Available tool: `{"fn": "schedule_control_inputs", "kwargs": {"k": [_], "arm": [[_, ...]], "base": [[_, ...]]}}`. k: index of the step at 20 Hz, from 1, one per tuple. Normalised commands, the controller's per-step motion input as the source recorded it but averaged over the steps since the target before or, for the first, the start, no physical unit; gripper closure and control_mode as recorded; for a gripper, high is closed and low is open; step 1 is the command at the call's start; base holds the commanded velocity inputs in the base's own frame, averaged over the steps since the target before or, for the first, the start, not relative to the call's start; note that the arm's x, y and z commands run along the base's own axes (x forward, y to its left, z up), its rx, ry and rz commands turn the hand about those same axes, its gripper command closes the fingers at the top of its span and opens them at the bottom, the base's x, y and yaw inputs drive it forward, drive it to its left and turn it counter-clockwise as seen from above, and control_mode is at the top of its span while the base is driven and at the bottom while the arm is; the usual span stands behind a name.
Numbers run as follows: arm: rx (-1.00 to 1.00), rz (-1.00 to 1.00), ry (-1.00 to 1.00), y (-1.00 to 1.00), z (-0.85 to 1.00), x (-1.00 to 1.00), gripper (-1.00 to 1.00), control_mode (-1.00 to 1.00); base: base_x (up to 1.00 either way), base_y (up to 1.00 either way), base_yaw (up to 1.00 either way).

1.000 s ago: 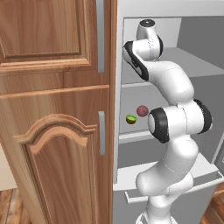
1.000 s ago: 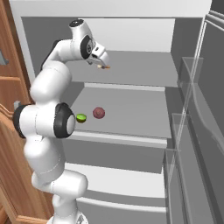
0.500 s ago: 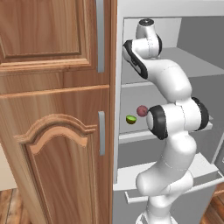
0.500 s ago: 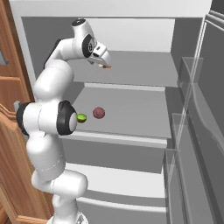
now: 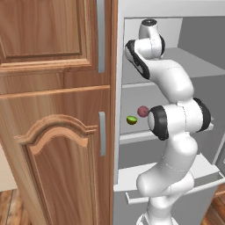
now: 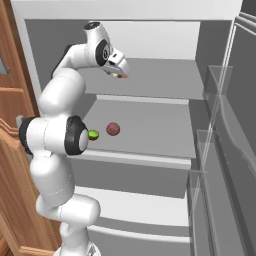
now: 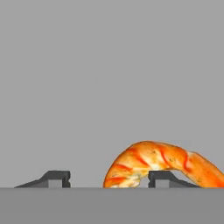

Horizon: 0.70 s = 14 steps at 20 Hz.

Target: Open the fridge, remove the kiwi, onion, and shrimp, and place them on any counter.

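The fridge (image 6: 150, 35) stands open, its white shelves facing me. On its upper shelf lies the orange curved shrimp (image 7: 153, 159), also seen as a small orange speck (image 6: 123, 76) right at my gripper (image 6: 119, 73). In the hand view my gripper (image 7: 109, 179) is open around the shrimp. The right fingertip (image 7: 162, 176) touches it and the left fingertip stands apart from it. One shelf lower, the green kiwi (image 6: 93, 134) and the reddish-purple onion (image 6: 113, 129) lie side by side; the left base view shows kiwi (image 5: 131, 119) and onion (image 5: 143, 111) too. The counter is out of view.
A brown wooden cabinet (image 5: 52, 132) stands directly left of the fridge. The open fridge door with clear bins (image 6: 220, 150) is on the right. A bottom drawer front (image 6: 135, 175) sits below the middle shelf.
The jaws have not closed on the shrimp. The arm has hardly moved, and the kiwi and onion lie where they were.
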Motion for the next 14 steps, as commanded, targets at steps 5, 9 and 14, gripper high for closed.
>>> {"fn": "schedule_control_inputs", "kwargs": {"k": [5, 9, 14], "arm": [[0.02, -0.01, 0.00, -0.43, -0.59, -0.11, 1.00, -1.00], [0.01, -0.02, 0.00, -0.35, -0.56, -0.34, 1.00, -1.00], [0.00, 0.00, 0.00, -0.07, -0.34, -0.57, 1.00, -1.00]], "base": [[0.00, 0.00, 0.00], [0.00, 0.00, 0.00], [0.00, 0.00, 0.00]]}}
